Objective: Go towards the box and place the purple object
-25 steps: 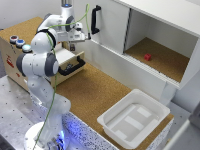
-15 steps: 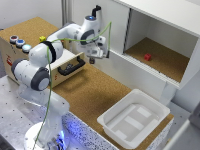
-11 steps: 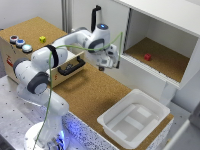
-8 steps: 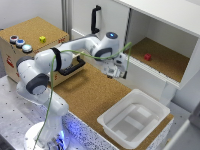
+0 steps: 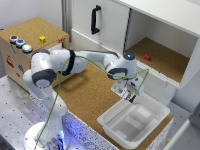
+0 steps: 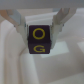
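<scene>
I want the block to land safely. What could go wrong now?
1. In the exterior view the gripper hangs near the rim of the white box, so a drop now might clip the edge and bounce onto the cork.
2. The fingers hold the purple block only by its sides; a jerk could tilt it.
</scene>
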Controlling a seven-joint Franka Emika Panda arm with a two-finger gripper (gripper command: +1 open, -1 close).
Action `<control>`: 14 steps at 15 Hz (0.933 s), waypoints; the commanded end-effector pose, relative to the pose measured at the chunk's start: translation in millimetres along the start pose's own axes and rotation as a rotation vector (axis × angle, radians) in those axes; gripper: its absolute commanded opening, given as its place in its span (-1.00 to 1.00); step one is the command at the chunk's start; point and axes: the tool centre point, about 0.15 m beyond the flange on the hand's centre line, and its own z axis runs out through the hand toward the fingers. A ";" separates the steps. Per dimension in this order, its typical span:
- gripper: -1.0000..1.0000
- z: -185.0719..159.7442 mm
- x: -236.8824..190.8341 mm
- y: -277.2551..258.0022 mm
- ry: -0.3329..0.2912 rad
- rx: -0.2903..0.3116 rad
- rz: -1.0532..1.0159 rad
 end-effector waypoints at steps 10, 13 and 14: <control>-1.00 83.1 4.2 67.6 -0.034 0.154 0.512; -1.00 100.0 -12.1 80.2 -0.053 0.161 0.585; -1.00 105.3 -15.1 81.6 -0.062 0.161 0.594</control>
